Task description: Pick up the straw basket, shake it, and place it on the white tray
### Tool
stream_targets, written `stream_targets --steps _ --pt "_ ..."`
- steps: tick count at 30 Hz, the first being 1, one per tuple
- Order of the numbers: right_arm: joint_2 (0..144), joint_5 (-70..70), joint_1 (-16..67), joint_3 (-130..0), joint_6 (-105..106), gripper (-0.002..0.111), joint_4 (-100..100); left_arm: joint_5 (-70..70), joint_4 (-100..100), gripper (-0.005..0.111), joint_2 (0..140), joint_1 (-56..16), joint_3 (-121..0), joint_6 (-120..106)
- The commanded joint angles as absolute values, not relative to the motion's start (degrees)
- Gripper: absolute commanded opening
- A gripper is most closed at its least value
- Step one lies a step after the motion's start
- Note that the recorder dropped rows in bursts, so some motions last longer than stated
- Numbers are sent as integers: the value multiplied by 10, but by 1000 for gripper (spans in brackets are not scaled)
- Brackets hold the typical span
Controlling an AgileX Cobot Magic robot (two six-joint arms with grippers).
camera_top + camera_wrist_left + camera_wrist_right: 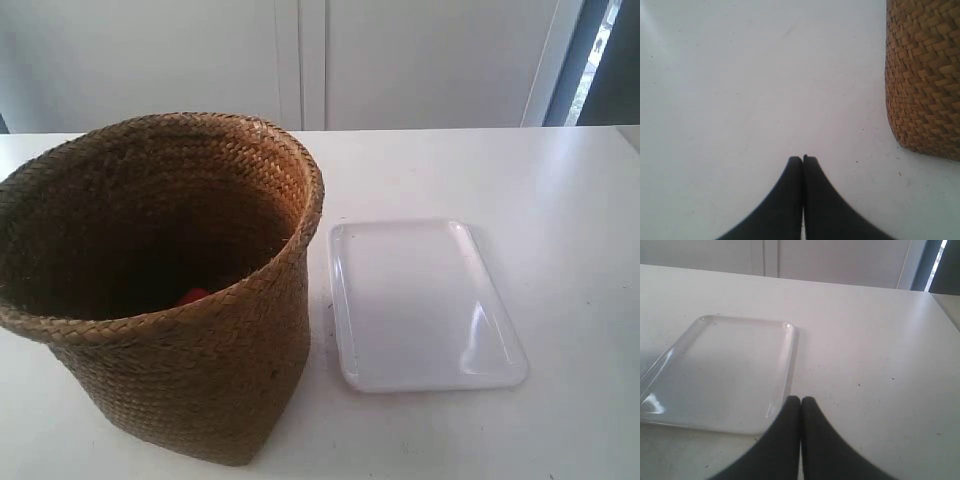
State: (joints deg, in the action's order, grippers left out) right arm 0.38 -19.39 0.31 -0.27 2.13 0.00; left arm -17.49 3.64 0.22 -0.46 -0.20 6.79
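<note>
The brown woven straw basket [190,370] stands upright on the white table in the exterior view's left half, with something small and red [192,296] inside near its bottom. Just beside it lies the white tray [425,305], bare. No arm shows in the exterior view. The left wrist view has the basket's woven wall [925,80] off to one side and my left gripper [803,159] shut over bare table, apart from the basket. My right gripper [800,400] is shut too, hovering by the tray's [720,370] near corner with nothing held.
The white table [540,180] runs back to a white wall with a door frame [560,60]. The table's far edge and right corner show in the right wrist view [935,295].
</note>
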Motion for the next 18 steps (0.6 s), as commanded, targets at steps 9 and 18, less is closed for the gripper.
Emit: stream_targets --steps 9,18 --pt "0 -192 0 0 27 0 -15 -177 41 0 0 -3 0 33" --pt "0 -60 0 0 27 0 -47 -46 50 0 0 -3 0 -35"
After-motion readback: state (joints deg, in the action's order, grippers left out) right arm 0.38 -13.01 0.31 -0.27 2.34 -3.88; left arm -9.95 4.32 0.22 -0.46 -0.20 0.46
